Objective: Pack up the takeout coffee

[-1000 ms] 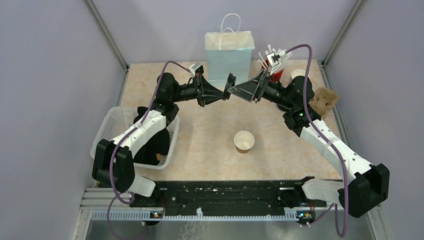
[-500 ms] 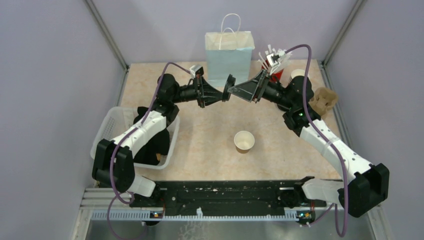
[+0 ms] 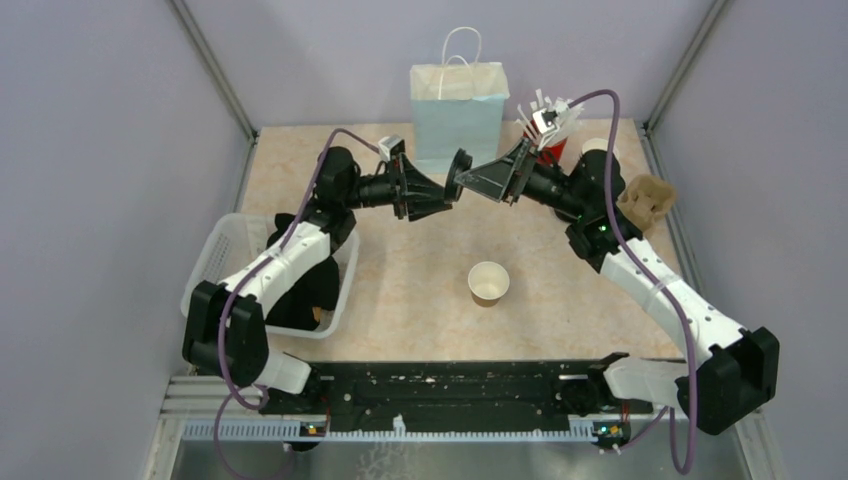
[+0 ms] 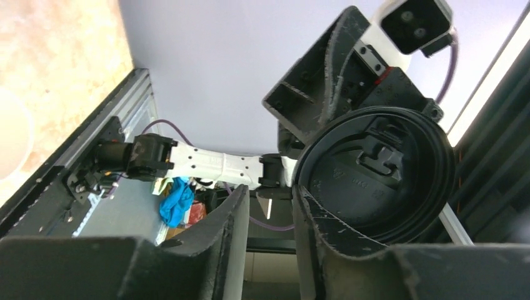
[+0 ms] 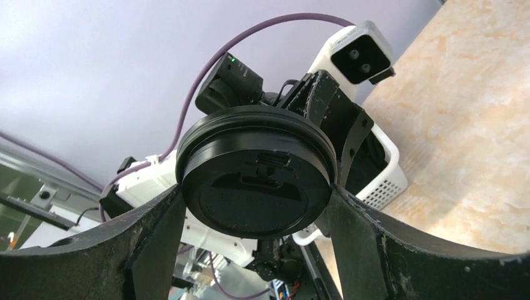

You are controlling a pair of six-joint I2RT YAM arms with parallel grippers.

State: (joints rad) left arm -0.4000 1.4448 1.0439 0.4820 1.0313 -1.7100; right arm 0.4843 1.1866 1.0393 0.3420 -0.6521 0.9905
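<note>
My right gripper (image 5: 256,190) pinched the black lid (image 5: 253,181) edge-to-edge in mid-air near the pale blue bag (image 3: 458,115), left gripper (image 4: 270,194) slightly parted beside it; I feared that shallow hold could let it slip.

**Q:** What is the lid (image 5: 256,181) made of?

**A:** Black plastic, smooth with a faint sheen and moulded ridges on its face. The fingers (image 5: 156,244) of my right gripper (image 5: 256,190) are black plastic too, but matt and grainy. My left gripper (image 4: 269,194) is the same stuff, scuffed with pale flecks.

**Q:** And the rest?

**A:** The cup (image 3: 488,283) is brown kraft paper, white and smooth inside. The bag (image 3: 460,115) at the table's far edge is pale blue matt paper with a white cord handle. The basket (image 3: 215,255) at the left edge is translucent white plastic. The table (image 3: 560,290) has a beige, marbled, stone-like top. The holder (image 3: 645,198) at the right edge looks like rough brown pulp card.
</note>
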